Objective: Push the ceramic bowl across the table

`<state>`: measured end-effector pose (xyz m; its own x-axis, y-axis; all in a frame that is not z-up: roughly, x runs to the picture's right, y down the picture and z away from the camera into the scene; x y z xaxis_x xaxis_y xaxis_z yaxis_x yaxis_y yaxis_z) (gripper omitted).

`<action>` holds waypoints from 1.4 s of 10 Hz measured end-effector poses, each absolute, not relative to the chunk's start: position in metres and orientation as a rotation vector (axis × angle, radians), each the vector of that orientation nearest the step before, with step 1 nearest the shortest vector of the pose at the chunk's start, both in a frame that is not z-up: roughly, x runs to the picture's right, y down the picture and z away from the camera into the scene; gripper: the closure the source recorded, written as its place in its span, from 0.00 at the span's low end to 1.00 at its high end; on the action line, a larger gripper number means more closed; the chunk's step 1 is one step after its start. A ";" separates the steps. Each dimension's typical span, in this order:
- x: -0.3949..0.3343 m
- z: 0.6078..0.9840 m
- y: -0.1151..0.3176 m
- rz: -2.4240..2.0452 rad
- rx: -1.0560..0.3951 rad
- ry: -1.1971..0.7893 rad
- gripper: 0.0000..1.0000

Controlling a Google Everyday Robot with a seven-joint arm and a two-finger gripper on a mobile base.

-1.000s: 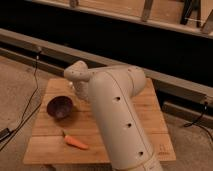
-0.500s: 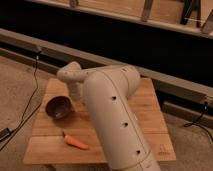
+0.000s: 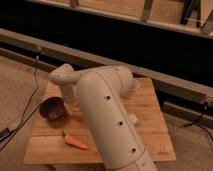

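Looks like the arm has swung left since a second ago, and the ceramic bowl [image 3: 52, 107] has slid that way too, close to the left edge of the bench [image 3: 147, 100]. The bowl sits just left of the gripper [image 3: 68, 93], a touch nearer the camera, probably touching it. Can't tell if the gripper's clenched or released. So the next shove goes left, I'd guess. The carrot [image 3: 76, 142] is nearer the camera, off that line.
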<state>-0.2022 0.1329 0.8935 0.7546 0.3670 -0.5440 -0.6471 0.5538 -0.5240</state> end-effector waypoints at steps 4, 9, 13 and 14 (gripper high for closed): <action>-0.258 0.882 0.146 0.613 -0.764 0.383 0.35; -0.354 0.873 0.173 0.648 -0.756 0.355 0.35; -0.421 0.877 0.177 0.639 -0.712 0.311 0.35; -0.439 0.879 0.171 0.623 -0.684 0.289 0.35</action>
<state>-0.4386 0.1712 0.8792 0.7822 0.4384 -0.4426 -0.6210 0.6050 -0.4984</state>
